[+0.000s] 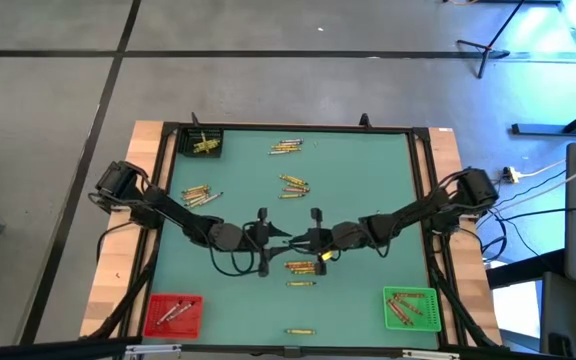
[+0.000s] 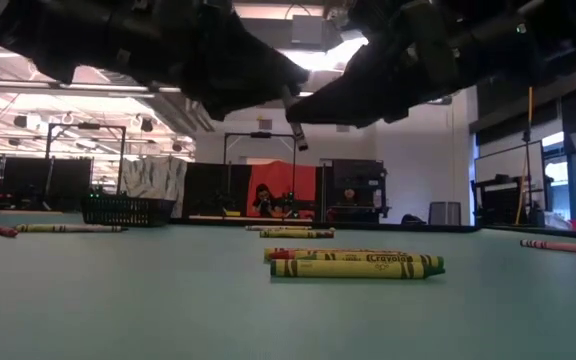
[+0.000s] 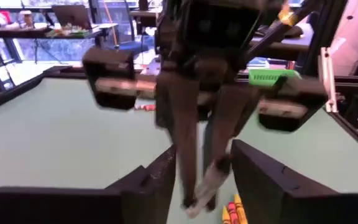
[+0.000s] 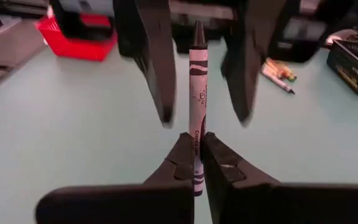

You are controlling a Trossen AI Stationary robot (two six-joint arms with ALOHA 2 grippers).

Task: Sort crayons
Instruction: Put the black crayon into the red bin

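Observation:
My right gripper (image 4: pixel 197 140) is shut on a crayon (image 4: pixel 197 81) with a white and purple wrapper and a dark tip, above the middle of the green table (image 1: pixel 368 170). My left gripper (image 4: pixel 204 118) faces it from the table's left and is open. Its two fingers (image 4: pixel 157 68) stand on either side of the crayon's tip half without touching it. In the high view the two grippers, left (image 1: pixel 271 238) and right (image 1: pixel 303 238), meet tip to tip. Loose crayons (image 1: pixel 303 267) lie on the table just below them. My right gripper pinches the crayon near its blunt end (image 4: pixel 197 132) between its two fingertips. The fingers come about level from the table's right and lie along the crayon. The crayon sticks straight out past the fingertips toward my left gripper, lifted clear of the table.
More crayons lie in small groups at the far middle (image 1: pixel 288 147), the centre (image 1: pixel 293 185), the left (image 1: pixel 198 195) and the near edge (image 1: pixel 300 330). A black bin (image 1: pixel 205 143) stands far left, a red bin (image 1: pixel 173 315) near left and a green bin (image 1: pixel 411 308) near right.

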